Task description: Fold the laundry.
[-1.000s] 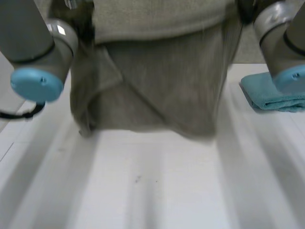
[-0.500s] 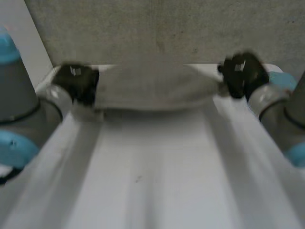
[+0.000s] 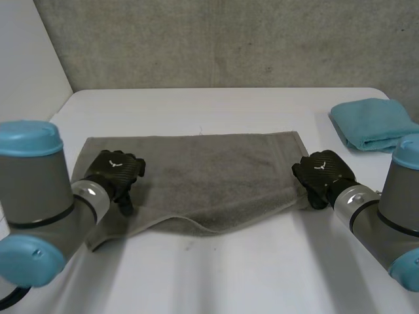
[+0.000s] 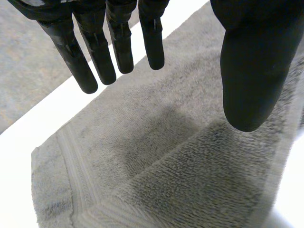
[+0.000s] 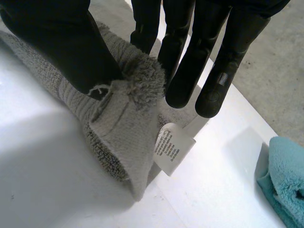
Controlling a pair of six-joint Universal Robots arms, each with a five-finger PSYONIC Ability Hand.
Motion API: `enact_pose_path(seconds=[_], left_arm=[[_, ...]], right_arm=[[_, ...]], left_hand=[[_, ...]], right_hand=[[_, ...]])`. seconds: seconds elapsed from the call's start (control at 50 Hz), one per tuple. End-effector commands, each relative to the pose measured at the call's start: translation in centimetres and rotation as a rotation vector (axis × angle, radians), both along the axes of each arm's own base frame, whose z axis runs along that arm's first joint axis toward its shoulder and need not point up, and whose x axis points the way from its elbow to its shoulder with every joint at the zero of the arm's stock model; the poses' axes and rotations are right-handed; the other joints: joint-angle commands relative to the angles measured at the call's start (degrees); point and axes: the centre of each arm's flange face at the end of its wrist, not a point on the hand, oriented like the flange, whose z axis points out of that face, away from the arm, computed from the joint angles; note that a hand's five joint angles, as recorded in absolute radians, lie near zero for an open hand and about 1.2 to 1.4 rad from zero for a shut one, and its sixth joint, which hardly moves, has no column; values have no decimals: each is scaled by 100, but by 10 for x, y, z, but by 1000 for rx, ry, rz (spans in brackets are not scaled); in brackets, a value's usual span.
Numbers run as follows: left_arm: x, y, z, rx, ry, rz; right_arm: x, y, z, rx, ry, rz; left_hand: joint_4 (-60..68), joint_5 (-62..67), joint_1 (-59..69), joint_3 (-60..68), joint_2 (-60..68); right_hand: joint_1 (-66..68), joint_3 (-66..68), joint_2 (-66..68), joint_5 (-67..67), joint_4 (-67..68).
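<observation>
Towel [image 3: 209,171] corner pinched in right hand [image 3: 321,172].

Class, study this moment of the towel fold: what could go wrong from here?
1. The right hand pinches a corner of the grey towel while the left hand is open: lifting could drag the fold askew.
2. The towel's near edge bows unevenly, so another fold may come out crooked.

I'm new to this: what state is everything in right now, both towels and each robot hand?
grey towel: doubled over, lying flat, right end bunched in a pinch.
blue towel: folded, lying apart, untouched.
left hand: open, fingers straight over the grey towel's left end.
right hand: shut on the grey towel's right end, thumb against fingers.
</observation>
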Motion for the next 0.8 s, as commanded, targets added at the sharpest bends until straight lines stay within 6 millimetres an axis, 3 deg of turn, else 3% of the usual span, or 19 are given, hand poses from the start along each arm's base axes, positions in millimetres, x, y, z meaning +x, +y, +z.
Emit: enact_pose_path(seconds=[0.02, 0.16, 0.28, 0.38, 0.62, 0.8], left_arm=[[26, 41, 11, -33, 77, 123], [47, 70, -4, 8, 41, 181], [52, 80, -21, 65, 17, 181], [60, 57, -40, 90, 29, 222], [65, 21, -56, 100, 25, 270], [65, 7, -51, 59, 41, 281]], right_arm=[[-3, -4, -2, 27, -39, -27], [-2, -4, -3, 29, -36, -26], [-2, -2, -4, 32, -39, -21], [-1, 0, -5, 37, -38, -15], [-3, 0, -6, 43, -38, -19], [-3, 1, -7, 46, -37, -19]], left_hand=[[270, 278, 140, 185, 202], [506, 514, 375, 421, 438], [169, 178, 39, 85, 102], [219, 227, 89, 135, 152], [824, 832, 693, 739, 756], [1784, 1792, 1654, 1699, 1716]], right_hand=[[2389, 1252, 1275, 1321, 1195], [2389, 1252, 1275, 1321, 1195], [2389, 1252, 1275, 1321, 1195], [2389, 1252, 1275, 1321, 1195], [2389, 1252, 1275, 1321, 1195], [2389, 1252, 1275, 1321, 1195]])
